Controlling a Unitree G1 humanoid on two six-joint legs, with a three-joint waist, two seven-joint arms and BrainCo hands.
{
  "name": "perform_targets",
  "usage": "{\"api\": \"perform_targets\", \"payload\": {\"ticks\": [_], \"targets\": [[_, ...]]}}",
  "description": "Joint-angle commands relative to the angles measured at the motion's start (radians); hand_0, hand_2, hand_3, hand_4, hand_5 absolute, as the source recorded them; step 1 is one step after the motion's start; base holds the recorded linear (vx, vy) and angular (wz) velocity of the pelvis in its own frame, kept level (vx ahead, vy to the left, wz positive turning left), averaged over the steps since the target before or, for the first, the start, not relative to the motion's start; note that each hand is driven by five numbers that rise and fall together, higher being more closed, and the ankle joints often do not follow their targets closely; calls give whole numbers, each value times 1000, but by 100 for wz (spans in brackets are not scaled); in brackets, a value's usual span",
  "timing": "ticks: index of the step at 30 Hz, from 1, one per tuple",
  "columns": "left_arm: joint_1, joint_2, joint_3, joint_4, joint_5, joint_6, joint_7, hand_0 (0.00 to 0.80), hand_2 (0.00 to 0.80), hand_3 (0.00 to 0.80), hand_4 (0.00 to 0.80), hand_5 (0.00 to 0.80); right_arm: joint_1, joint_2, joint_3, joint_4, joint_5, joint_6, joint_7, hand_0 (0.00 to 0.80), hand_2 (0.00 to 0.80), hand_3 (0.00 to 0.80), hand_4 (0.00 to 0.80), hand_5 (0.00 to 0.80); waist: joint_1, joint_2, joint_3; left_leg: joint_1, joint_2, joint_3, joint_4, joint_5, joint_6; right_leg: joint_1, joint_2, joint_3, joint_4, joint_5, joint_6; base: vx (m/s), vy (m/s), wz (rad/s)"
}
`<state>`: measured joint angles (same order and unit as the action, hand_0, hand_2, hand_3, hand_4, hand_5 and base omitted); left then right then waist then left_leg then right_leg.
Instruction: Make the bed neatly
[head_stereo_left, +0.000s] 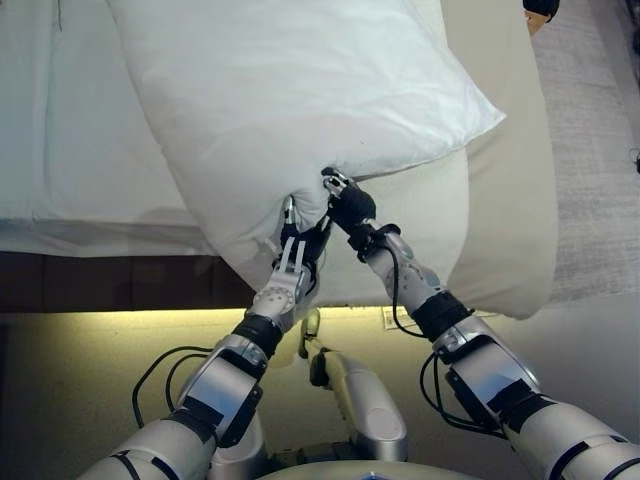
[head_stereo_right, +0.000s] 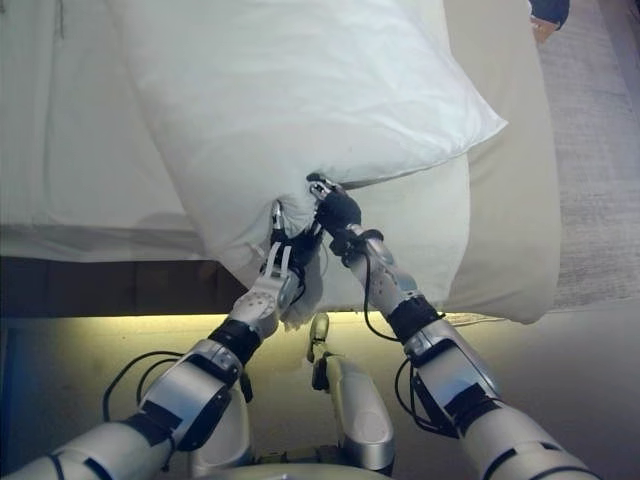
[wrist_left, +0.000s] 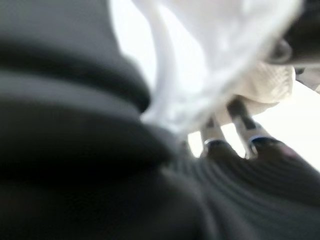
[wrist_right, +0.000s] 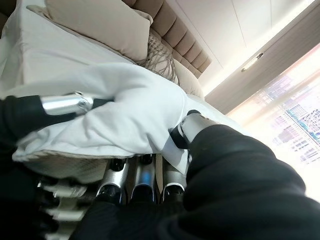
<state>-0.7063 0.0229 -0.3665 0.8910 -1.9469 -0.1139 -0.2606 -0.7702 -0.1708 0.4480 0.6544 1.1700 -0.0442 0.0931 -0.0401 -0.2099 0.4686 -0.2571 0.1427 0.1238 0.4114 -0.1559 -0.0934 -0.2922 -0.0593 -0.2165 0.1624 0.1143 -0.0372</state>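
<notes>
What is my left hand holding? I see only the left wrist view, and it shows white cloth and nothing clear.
Observer: The left hand grips the near edge of a white pillow.
Operator: And the right hand?
Observer: The right hand pinches the same edge, close beside the left.
Operator: Where does the pillow lie?
Observer: It lies on the bed, partly over a beige pillow.
Operator: Anything else nearby?
Observer: The right wrist view shows a patterned cushion by the headboard.

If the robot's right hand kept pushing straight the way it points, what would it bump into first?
The white pillow. The right hand already pinches its near edge beside the left hand and points up into it, so it would likely just press deeper into the pillow.
</notes>
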Motion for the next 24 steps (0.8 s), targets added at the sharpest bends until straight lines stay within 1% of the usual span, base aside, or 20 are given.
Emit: {"api": "perform_targets", "payload": {"ticks": [1, 5, 6, 7, 10, 12, 17, 22, 24], "targets": [[-109, 2, 62, -9, -6, 12, -57, 800, 800, 800, 800, 800, 13, -9, 9, -122, -25, -40, 43, 800, 800, 800, 800, 800, 8, 30, -43, -45, -26, -8, -23, 72, 27, 63, -45, -8, 79, -126, 74, 13, 16, 9], [-96, 4, 63, -16, -11, 2, -65, 800, 800, 800, 800, 800, 14, -14, 12, -93, -46, -6, 18, 800, 800, 800, 800, 800, 15, 41, -46, -40, -36, -17, -25, 74, 28, 66, -52, -14, 86, -129, 74, 20, 34, 8], [-95, 4, 65, -18, -14, -1, -69, 800, 800, 800, 800, 800, 15, -16, 13, -77, -60, 8, 4, 213, 213, 213, 213, 213, 17, 44, -47, -38, -40, -20, -25, 74, 28, 68, -55, -16, 87, -131, 74, 22, 39, 2], [-95, 6, 66, -20, -19, 0, -73, 800, 800, 800, 800, 800, 15, -17, 13, -67, -69, 18, -6, 0, 0, 0, 0, 0, 19, 47, -48, -35, -42, -21, -27, 74, 29, 70, -57, -17, 87, -131, 75, 18, 45, 4], [-93, 11, 71, -25, -16, -4, -88, 800, 800, 800, 800, 800, 17, -20, 8, -31, -82, 41, -11, 0, 0, 0, 0, 0, 23, 55, -50, -27, -48, -24, -34, 75, 30, 76, -61, -19, 87, -133, 75, 11, 43, 6], [-83, 19, 80, -40, -11, -9, -105, 800, 800, 800, 800, 800, 32, -27, 8, -12, -105, 67, -13, 0, 0, 0, 0, 0, 25, 63, -55, -20, -53, -26, -41, 77, 30, 79, -65, -21, 89, -135, 77, 11, 68, 6], [-49, 57, 116, -105, -15, -7, -161, 800, 800, 800, 800, 800, 124, -45, 1, 52, -167, 130, 0, 0, 0, 0, 0, 0, 30, 89, -70, 14, -70, -32, -73, 83, 33, 102, -77, -21, 85, -143, 78, 13, 103, 4], [5, 96, 169, -176, -14, 9, -208, 800, 800, 800, 800, 800, 245, -58, -41, 147, -197, 145, 78, 0, 0, 0, 0, 0, 39, 115, -100, 67, -80, -41, -121, 87, 36, 141, -86, -27, 78, -160, 82, 17, 104, 4], [44, 104, 200, -225, 1, 16, -215, 800, 800, 800, 800, 800, 309, -59, -63, 198, -220, 145, 129, 0, 0, 0, 0, 0, 47, 130, -128, 103, -85, -46, -151, 89, 37, 174, -90, -35, 68, -168, 85, 54, 103, 5]]}}
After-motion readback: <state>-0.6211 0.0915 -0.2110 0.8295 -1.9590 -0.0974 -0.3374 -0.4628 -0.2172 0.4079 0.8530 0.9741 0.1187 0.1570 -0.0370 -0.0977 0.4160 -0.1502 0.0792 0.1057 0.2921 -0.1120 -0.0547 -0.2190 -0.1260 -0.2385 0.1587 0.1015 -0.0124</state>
